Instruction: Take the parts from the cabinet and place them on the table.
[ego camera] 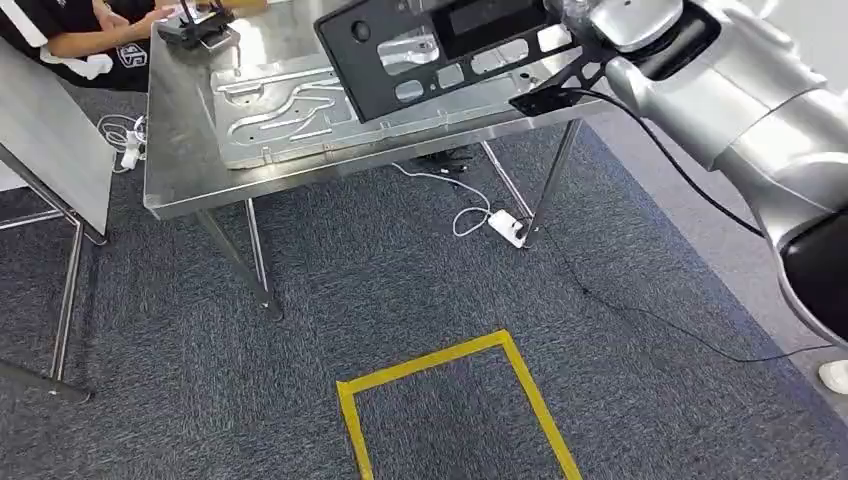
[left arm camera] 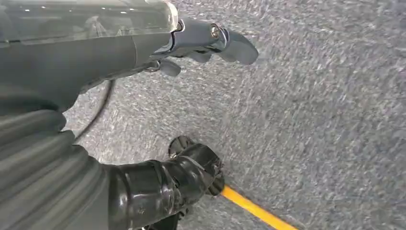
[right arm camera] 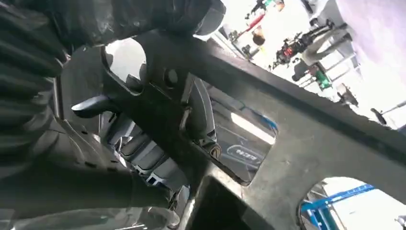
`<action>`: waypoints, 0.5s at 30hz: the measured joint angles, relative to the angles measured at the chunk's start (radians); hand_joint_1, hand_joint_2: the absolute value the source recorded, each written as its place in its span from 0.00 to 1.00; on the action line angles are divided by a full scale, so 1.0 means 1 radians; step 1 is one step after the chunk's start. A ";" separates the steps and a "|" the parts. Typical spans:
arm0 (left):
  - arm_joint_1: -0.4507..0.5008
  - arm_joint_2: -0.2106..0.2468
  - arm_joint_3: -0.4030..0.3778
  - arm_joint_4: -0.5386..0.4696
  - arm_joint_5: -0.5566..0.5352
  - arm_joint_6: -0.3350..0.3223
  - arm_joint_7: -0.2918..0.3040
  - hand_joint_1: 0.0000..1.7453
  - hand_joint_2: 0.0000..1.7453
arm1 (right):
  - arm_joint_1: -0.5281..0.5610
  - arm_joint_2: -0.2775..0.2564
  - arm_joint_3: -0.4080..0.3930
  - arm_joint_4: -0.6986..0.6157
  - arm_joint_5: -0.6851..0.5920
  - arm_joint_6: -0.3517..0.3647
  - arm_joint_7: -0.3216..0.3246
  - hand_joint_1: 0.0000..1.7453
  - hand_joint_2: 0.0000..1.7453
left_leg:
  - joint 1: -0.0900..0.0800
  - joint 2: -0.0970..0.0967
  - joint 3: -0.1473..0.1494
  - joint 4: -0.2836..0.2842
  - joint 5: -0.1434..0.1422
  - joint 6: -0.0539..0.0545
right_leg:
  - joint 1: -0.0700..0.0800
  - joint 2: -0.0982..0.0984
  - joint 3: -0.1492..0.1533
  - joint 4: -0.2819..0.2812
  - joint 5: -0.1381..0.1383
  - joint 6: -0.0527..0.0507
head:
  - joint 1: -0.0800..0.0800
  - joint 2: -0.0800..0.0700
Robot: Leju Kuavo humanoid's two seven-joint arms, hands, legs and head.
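Right hand (right arm camera: pixel 143 129) grasping a black panel (ego camera: pixel 450 50) with several cut-outs, fingers (right arm camera: pixel 196 120) hooked through one of its openings in the right wrist view. Panel held tilted in the air over the far right part of the steel table (ego camera: pixel 180 190), above the table top and not resting on it, one black corner reaching to the table's near edge. Silver right arm (ego camera: pixel 740 130) coming in from the right, a black cable running in the air from the hand back to it. Flat silver stamped metal part (ego camera: pixel 285 115) lying on the table just left of and partly under the panel. Left hand (left arm camera: pixel 210 43) hanging over grey carpet, holding nothing, fingers loosely curled; clenched or slack cannot be told. At the table's far left corner, a person's hand (ego camera: pixel 160 15) touching a small black device (ego camera: pixel 195 30). White power strip (ego camera: pixel 507 228) with its cord on the carpet under the table. Yellow tape rectangle (ego camera: pixel 440 362) marked on the carpet nearer the robot. Grey board on a metal stand (ego camera: pixel 50 150) at the left
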 joint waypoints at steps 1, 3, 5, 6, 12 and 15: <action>-0.002 0.000 0.000 0.000 -0.001 0.000 0.000 0.00 1.00 | 0.000 -0.001 0.000 0.002 0.001 -0.001 -0.001 1.00 1.00 | -0.001 0.000 0.003 0.001 -0.004 0.005 | 0.002 0.001 -0.046 0.089 -0.037 0.001 | 0.001 0.000; -0.004 0.000 0.000 0.000 -0.005 0.000 0.000 0.00 1.00 | 0.006 -0.002 0.000 0.003 0.002 -0.001 -0.002 1.00 1.00 | -0.004 0.000 0.010 0.004 -0.012 0.013 | 0.001 0.001 -0.130 0.229 -0.074 0.005 | 0.000 0.000; -0.003 0.000 0.001 0.000 -0.008 0.000 -0.001 0.00 1.00 | 0.011 -0.003 0.000 0.005 0.003 -0.001 -0.004 1.00 1.00 | -0.004 -0.005 0.021 0.010 -0.025 0.012 | 0.001 0.001 -0.139 0.199 -0.015 0.003 | 0.000 0.000; -0.001 0.000 0.002 0.000 -0.008 0.002 -0.001 0.00 1.00 | 0.010 -0.005 0.000 0.005 0.005 -0.001 -0.006 1.00 1.00 | -0.004 -0.006 0.027 0.014 -0.033 0.010 | 0.001 0.000 -0.109 0.123 0.039 0.001 | 0.000 0.000; -0.003 -0.001 0.008 0.000 -0.010 0.003 -0.005 0.00 1.00 | 0.011 -0.009 0.000 0.010 0.009 -0.003 -0.013 1.00 1.00 | -0.010 -0.008 0.025 0.034 -0.058 -0.010 | 0.012 0.003 -0.036 -0.055 0.093 -0.016 | 0.000 0.000; -0.002 -0.004 0.009 0.000 -0.010 0.003 -0.006 0.00 1.00 | 0.009 -0.011 0.000 0.011 0.010 -0.003 -0.015 1.00 1.00 | -0.006 -0.005 0.001 0.094 -0.098 -0.028 | 0.000 0.001 -0.014 -0.075 0.092 -0.030 | 0.000 0.000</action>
